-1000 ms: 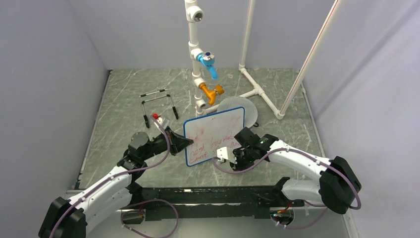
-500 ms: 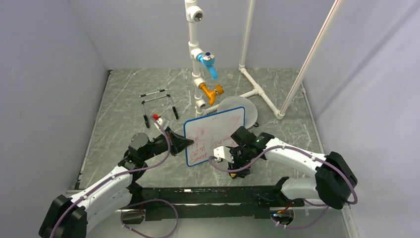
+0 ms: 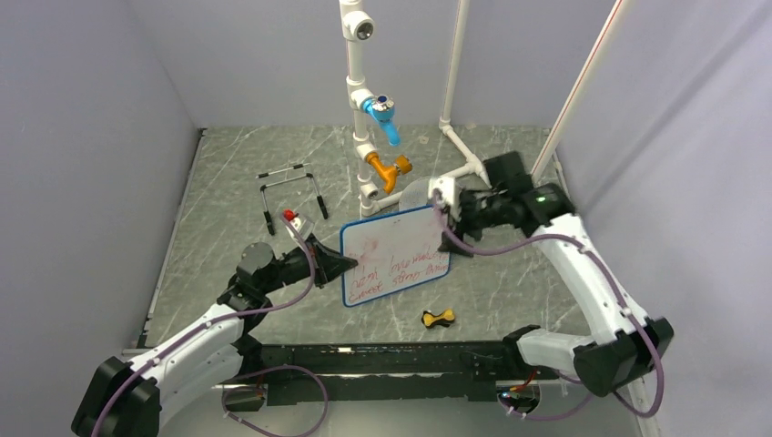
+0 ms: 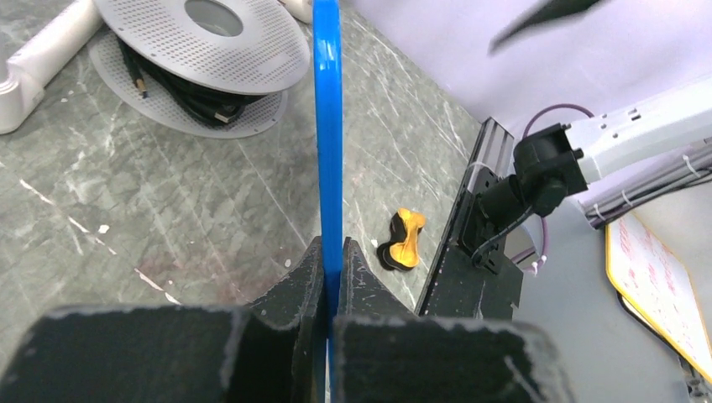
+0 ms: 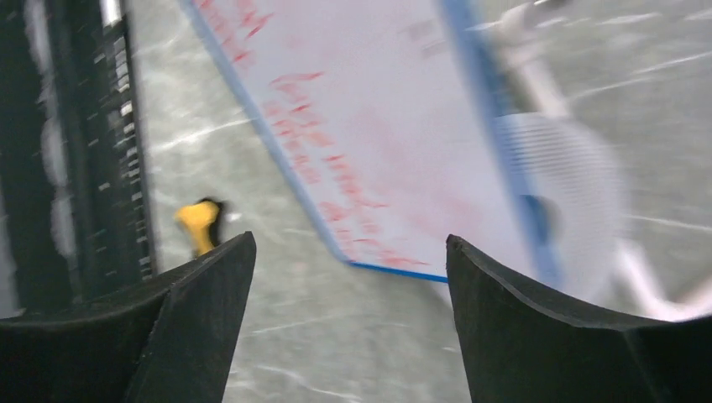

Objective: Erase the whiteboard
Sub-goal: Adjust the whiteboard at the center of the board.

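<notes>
The whiteboard point(image 3: 396, 255), blue-framed with red writing and pink smears, stands tilted on the table. My left gripper point(image 3: 339, 264) is shut on its left edge, and the left wrist view shows the blue frame point(image 4: 327, 126) pinched between the jaws of that gripper point(image 4: 333, 252). My right gripper point(image 3: 453, 223) hovers above the board's right end, open and empty. In the right wrist view that gripper point(image 5: 351, 252) looks down on the board's face point(image 5: 378, 143). A small yellow and black object point(image 3: 438, 317) lies on the table in front of the board.
A grey perforated disc point(image 3: 437, 196) lies behind the board. A white pipe frame with a blue valve point(image 3: 382, 111) and an orange valve point(image 3: 393, 169) stands at the back. A wire stand point(image 3: 291, 187) is back left. A black rail point(image 3: 382, 357) runs along the near edge.
My right gripper opened, rose and swung from the board's lower front to its upper right. The yellow and black object now lies on the table. My left gripper kept its hold.
</notes>
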Tool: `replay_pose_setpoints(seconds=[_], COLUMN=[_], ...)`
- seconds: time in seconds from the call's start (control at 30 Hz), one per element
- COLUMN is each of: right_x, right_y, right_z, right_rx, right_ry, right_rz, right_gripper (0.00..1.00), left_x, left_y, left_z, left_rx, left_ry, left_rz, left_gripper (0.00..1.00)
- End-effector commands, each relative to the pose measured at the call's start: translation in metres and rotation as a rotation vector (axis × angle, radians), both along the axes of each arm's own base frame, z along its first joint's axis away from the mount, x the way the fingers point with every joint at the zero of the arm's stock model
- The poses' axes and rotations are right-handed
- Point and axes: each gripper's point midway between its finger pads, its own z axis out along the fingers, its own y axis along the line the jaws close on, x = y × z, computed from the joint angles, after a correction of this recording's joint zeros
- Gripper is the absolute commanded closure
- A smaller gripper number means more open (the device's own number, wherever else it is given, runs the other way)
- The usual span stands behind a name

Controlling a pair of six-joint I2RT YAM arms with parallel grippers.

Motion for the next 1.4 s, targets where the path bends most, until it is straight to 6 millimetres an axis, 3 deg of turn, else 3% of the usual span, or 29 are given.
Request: replay_pose_setpoints(seconds=[0.0,0.1,0.27,0.5,0.63,0.97,1.1,1.3,1.37], right_x=[0.003,0.019,0.026,0.029,0.028,0.025,0.025,0.026,0.027], right_y=[-0.007,-0.007,-0.004,0.006,0.010,0.017,0.017,0.011,0.010], right_z=[0.075,0.086,0.091,0.066,0.041,0.001,-0.004,-0.012,-0.012], right_rx=[0.116,0.095,0.072,0.067,0.033,-0.058,-0.079,-0.126,-0.137], right_ry=[-0.105,-0.105,-0.060,0.078,0.161,0.208,0.220,0.228,0.225], right_rz=[0.028,0.016,0.058,0.110,0.138,0.165,0.183,0.214,0.215], right_gripper=[0.14,0.11,0.11,0.13,0.17,0.41,0.58,0.90,0.96], left_x=[-0.007,-0.007,-0.001,0.006,0.010,0.014,0.015,0.017,0.018], left_y=[-0.016,-0.025,-0.033,-0.043,-0.048,-0.053,-0.054,-0.054,-0.054], left_z=[0.038,0.044,0.052,0.058,0.056,0.053,0.050,0.045,0.044], left_rx=[0.004,0.053,0.105,0.113,0.114,0.100,0.105,0.113,0.115], left_ry=[-0.167,-0.225,-0.316,-0.368,-0.364,-0.358,-0.353,-0.344,-0.343], left_rz=[-0.121,-0.166,-0.204,-0.251,-0.264,-0.271,-0.273,-0.268,-0.263], left_gripper=[1.00,1.00,1.00,1.00,1.00,1.00,1.00,1.00,1.00])
